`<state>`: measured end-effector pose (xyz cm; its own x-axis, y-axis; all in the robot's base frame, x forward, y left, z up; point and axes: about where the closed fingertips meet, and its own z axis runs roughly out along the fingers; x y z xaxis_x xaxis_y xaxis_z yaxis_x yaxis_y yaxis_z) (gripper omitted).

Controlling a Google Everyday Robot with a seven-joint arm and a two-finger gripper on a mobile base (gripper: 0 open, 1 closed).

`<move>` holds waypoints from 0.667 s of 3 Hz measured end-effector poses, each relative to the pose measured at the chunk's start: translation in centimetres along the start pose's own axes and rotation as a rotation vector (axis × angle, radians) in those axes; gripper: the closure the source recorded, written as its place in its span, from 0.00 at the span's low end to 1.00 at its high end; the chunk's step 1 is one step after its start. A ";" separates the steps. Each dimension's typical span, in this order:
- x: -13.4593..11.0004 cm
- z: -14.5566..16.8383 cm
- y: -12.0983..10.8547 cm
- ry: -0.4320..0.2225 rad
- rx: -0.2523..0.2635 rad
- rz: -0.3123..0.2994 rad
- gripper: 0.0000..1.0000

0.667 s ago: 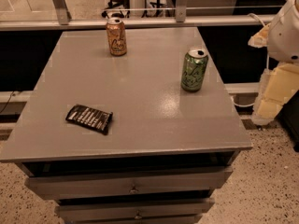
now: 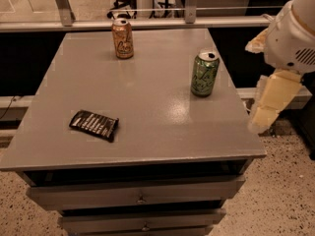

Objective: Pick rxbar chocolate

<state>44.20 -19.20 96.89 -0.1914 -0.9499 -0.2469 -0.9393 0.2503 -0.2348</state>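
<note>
The rxbar chocolate (image 2: 94,124) is a flat black wrapper with white lettering. It lies flat on the grey table top (image 2: 147,107), near the front left. My gripper (image 2: 269,104) hangs off the table's right edge, cream coloured under the white arm housing (image 2: 293,38). It is far to the right of the bar, beyond the green can, and holds nothing that I can see.
A green can (image 2: 204,73) stands upright at the table's right side, between the gripper and the bar. An orange-gold can (image 2: 122,38) stands at the back. Drawers (image 2: 138,196) sit under the top. A rail (image 2: 147,23) runs behind the table.
The gripper has moved slightly left, closer to the table's right edge. The bar and both cans have not moved.
</note>
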 end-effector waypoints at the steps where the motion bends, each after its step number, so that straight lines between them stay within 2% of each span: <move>1: -6.2 3.6 1.8 -0.118 -0.073 -0.058 0.00; 2: -11.6 6.5 3.2 -0.214 -0.134 -0.096 0.00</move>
<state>45.23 -6.19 92.84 -0.0479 -0.9034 -0.4261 -0.9823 0.1200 -0.1439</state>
